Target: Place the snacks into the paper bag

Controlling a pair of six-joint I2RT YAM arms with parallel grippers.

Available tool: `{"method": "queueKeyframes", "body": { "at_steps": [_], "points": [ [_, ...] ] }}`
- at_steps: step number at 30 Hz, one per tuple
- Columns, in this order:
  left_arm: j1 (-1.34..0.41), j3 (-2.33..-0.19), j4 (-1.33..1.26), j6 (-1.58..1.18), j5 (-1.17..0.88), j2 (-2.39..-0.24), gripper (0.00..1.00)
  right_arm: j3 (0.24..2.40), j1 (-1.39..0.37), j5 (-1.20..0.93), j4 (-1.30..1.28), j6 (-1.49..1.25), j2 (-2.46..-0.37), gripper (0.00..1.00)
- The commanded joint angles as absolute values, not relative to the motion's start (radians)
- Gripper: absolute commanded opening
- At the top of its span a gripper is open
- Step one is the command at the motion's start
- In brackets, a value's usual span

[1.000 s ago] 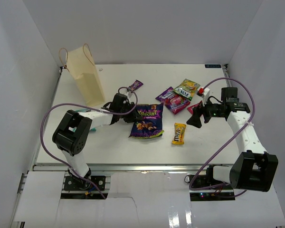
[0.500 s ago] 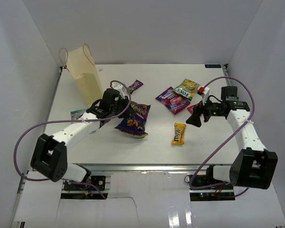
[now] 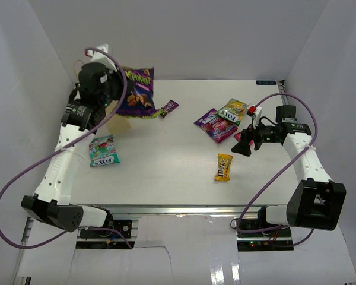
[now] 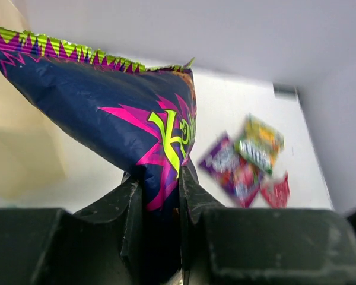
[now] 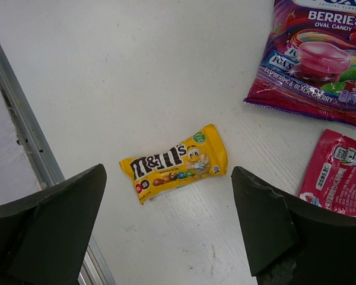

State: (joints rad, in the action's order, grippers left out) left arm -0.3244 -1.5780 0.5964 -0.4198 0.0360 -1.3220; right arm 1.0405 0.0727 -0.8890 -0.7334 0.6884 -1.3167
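L gripper [image 4: 161, 181] clamping big purple foil packet [image 4: 107, 119] by far-left tall beige paper bag [image 4: 18, 142]; R gripper [image 3: 244, 144] gaping, empty; six small pkts [image 3: 223, 166] lying unbagged.

The left pincer [image 4: 161, 190] is clamped on the lower edge of the large purple packet [image 4: 107, 113], its two dark fingers [image 4: 132, 202] pressing the foil from either side. The packet rises up and to the left, showing yellow lettering, magenta zigzags and a serrated green-yellow top edge. Behind it on the left is the beige paper bag [image 4: 18, 148]. To the right, on the white table [image 4: 225, 107], a purple-pink packet [image 4: 228, 169], a green-yellow packet [image 4: 260, 144] and a red-pink packet [image 4: 275, 191] lie close together, blurred.
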Motion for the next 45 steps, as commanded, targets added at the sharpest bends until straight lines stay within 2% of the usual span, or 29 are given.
{"method": "queueKeyframes", "body": {
  "at_steps": [1, 7, 10, 17, 27, 41, 45],
  "points": [
    [-0.244, -1.845, 0.558, -0.347, 0.15, -1.337, 0.0, 1.083, 0.08, -0.933, -0.73, 0.695, -1.322, 0.92],
    [-0.161, -2.269, 0.601, -0.279, 0.193, -1.543, 0.0, 1.071, 0.083, -0.943, -0.732, 0.704, -1.327, 0.92],
    [-0.137, -2.385, 0.571, -0.241, 0.225, -1.617, 0.0, 1.063, 0.086, -0.951, -0.732, 0.706, -1.327, 0.92],
    [-0.092, -2.355, 0.394, -0.112, 0.357, -1.646, 0.0, 1.046, 0.087, -0.98, -0.733, 0.706, -1.328, 0.93],
    [-0.04, -2.327, 0.324, -0.013, 0.367, -1.658, 0.0, 1.034, 0.089, -0.996, -0.735, 0.698, -1.341, 0.93],
    [-0.015, -2.192, 0.302, 0.011, 0.229, -1.71, 0.0, 1.046, 0.101, -0.992, -0.735, 0.693, -1.341, 0.93],
    [-0.015, -2.097, 0.302, -0.003, 0.178, -1.698, 0.0, 1.04, 0.106, -0.997, -0.733, 0.695, -1.341, 0.93]
  ]
}}
